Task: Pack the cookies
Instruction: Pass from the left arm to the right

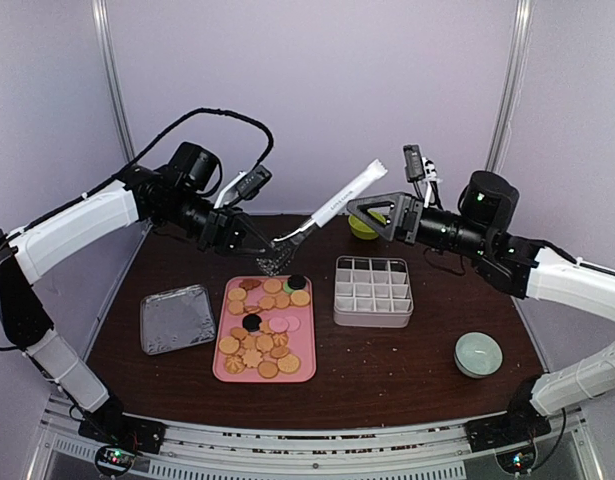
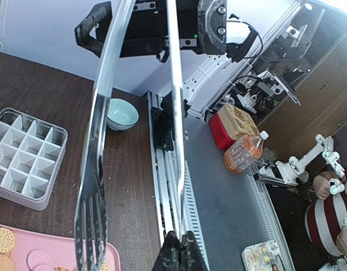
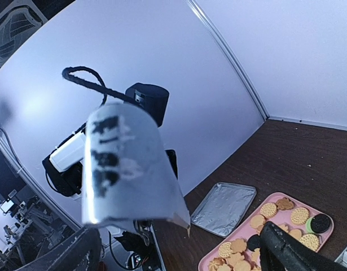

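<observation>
The cookies (image 1: 265,332) lie on a pink tray (image 1: 220,372) at mid-table, mostly tan with a few pink and black ones; they also show as cookies (image 3: 268,210) in the right wrist view. My left gripper (image 1: 271,243) hovers over the tray's far end, shut on one arm of the metal tongs (image 1: 332,208). In the left wrist view the fingertips (image 2: 187,255) pinch that arm, and the other, forked arm of the tongs (image 2: 92,217) hangs free. My right gripper (image 1: 359,212) stands open around the tongs' white labelled end (image 3: 128,169), not touching it.
A white gridded box (image 1: 373,291) sits right of the tray. A foil-lined lid (image 1: 177,318) lies to its left. A pale green bowl (image 1: 478,353) is at the front right, and a yellow-green object (image 1: 363,229) lies behind the right gripper.
</observation>
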Controlling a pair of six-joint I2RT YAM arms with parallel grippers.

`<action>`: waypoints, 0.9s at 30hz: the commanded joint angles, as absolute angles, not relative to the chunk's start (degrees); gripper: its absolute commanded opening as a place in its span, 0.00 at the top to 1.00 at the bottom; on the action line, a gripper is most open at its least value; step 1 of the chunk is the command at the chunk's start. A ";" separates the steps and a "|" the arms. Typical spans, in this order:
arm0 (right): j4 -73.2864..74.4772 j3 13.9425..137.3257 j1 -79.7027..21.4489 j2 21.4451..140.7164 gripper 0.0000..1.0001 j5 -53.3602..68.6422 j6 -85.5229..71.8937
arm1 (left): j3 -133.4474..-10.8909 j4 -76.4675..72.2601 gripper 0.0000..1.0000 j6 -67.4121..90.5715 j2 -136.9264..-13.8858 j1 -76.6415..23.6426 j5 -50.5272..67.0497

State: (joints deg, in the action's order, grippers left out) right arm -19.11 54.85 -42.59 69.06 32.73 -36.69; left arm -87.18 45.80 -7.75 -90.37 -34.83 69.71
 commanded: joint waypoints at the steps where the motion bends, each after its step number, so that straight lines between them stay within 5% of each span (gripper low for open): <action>1: -26.36 57.82 -43.67 71.11 0.02 35.77 -39.96 | -86.74 41.18 1.00 -5.25 -89.72 -34.72 74.12; 27: -18.34 61.36 -43.66 71.21 0.23 40.96 -37.50 | -87.30 45.26 1.00 -10.55 -89.86 -34.73 71.01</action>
State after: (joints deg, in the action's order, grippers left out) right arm -21.37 59.64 -45.30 73.32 36.91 -38.94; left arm -85.97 42.63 -5.32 -90.37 -34.83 71.70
